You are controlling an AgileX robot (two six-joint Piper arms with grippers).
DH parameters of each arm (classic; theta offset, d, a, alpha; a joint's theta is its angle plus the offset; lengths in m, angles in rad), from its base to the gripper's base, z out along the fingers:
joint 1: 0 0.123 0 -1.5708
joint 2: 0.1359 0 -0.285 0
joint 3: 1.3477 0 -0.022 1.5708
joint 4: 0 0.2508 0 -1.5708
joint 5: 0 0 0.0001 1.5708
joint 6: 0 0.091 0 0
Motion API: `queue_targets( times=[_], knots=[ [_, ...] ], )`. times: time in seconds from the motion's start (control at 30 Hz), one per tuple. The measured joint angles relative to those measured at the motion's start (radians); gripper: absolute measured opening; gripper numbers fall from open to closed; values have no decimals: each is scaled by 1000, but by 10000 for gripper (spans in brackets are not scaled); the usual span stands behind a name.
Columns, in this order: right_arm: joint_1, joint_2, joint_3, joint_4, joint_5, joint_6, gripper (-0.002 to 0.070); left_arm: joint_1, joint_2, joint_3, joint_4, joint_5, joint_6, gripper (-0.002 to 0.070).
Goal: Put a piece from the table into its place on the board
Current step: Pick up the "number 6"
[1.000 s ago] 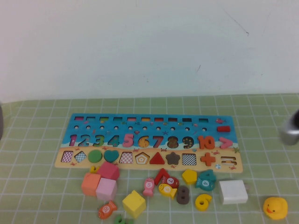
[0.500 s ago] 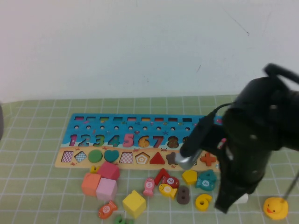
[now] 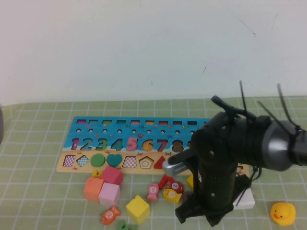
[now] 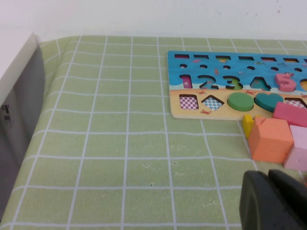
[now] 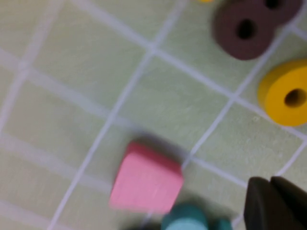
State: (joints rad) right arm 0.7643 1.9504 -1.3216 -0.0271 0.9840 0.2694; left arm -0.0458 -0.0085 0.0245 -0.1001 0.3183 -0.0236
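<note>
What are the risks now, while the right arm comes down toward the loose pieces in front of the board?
1. The right gripper is shut above the cloth; it must open before it can take the yellow 6.
2. The brown 8 lies close beside the 6, so the fingers may push it or catch it instead.
3. In the high view the right arm hides the 6 and part of the board, so aiming is harder. The left gripper is parked at the left.

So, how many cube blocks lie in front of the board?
4: orange cube, dark pink cube and pale pink cube clustered, yellow cube right of them. The right gripper, over loose pieces, may hide more; left gripper hangs away from the cubes.
</note>
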Motion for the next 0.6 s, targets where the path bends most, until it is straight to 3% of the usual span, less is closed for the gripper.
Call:
queue_targets(
  times=[0.6],
  knots=[
    [-39, 64, 0, -41, -110, 299, 6, 0, 0, 0, 0, 0, 0, -1]
  ],
)
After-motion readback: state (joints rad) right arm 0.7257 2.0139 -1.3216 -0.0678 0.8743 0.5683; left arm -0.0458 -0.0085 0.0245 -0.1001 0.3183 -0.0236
